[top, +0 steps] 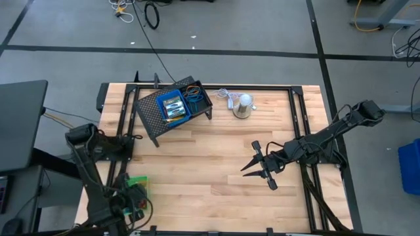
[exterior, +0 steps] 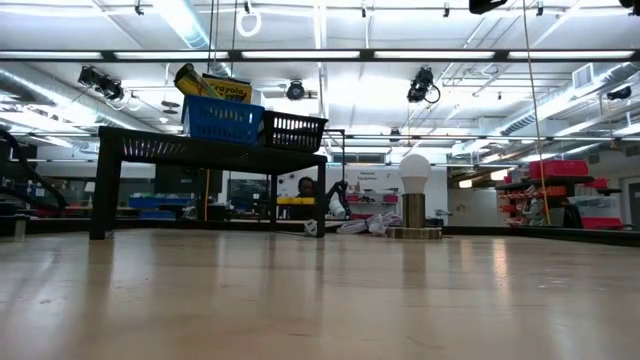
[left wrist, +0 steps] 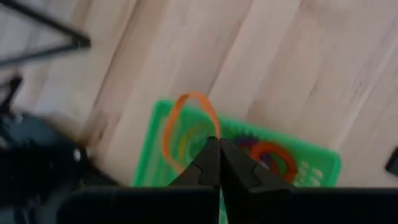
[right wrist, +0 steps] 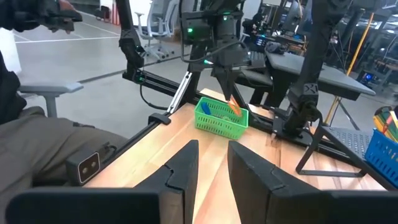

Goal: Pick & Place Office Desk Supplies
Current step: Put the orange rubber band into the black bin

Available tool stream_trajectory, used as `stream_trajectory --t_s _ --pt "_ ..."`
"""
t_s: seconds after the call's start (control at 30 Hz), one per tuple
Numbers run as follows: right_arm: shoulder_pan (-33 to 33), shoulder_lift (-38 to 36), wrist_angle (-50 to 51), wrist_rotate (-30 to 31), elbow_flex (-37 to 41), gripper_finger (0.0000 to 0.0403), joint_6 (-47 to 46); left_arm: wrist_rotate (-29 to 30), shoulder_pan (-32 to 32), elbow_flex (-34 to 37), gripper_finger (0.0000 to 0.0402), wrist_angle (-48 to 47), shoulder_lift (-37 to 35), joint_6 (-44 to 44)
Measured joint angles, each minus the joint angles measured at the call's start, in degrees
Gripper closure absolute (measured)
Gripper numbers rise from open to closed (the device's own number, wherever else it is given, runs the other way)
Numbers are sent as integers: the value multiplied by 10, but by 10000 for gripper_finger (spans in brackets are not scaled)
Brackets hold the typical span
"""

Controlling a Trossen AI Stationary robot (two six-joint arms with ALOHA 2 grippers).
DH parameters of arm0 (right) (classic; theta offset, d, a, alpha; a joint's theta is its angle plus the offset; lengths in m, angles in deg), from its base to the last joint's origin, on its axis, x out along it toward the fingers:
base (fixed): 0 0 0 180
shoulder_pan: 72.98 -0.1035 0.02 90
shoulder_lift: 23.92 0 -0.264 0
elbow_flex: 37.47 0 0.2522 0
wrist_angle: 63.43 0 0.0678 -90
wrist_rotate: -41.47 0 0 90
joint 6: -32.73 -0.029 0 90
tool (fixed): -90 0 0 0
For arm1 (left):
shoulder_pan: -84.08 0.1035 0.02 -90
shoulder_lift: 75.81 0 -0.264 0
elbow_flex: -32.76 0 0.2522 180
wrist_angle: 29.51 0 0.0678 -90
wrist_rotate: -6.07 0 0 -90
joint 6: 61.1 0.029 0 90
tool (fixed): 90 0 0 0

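Left claw point(left wrist: 219, 163) pinched shut on orange loop point(left wrist: 186, 124), poised above green tray point(left wrist: 311, 163).

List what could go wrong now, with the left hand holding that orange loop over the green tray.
1. The left hand pinches the orange loop only at its fingertips; the thin elastic may slip out or spring aside on release.
2. The green tray sits near the table's corner, so a stray loop could land off the table.
3. The hanging loop could snag the tray's rim and drag it.
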Motion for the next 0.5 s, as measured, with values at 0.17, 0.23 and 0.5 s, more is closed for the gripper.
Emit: stream_trajectory --t_s 0.17,0.23,0.5 --pt "0 0 0 -1 0 307 1 -19 -12 0 401 0 20 -33" --pt "0 0 0 -1 0 307 2 -18 -12 0 401 -5 24 -39" --pt "0 0 -1 0 0 307 7 84 3 0 401 -33 24 -35"
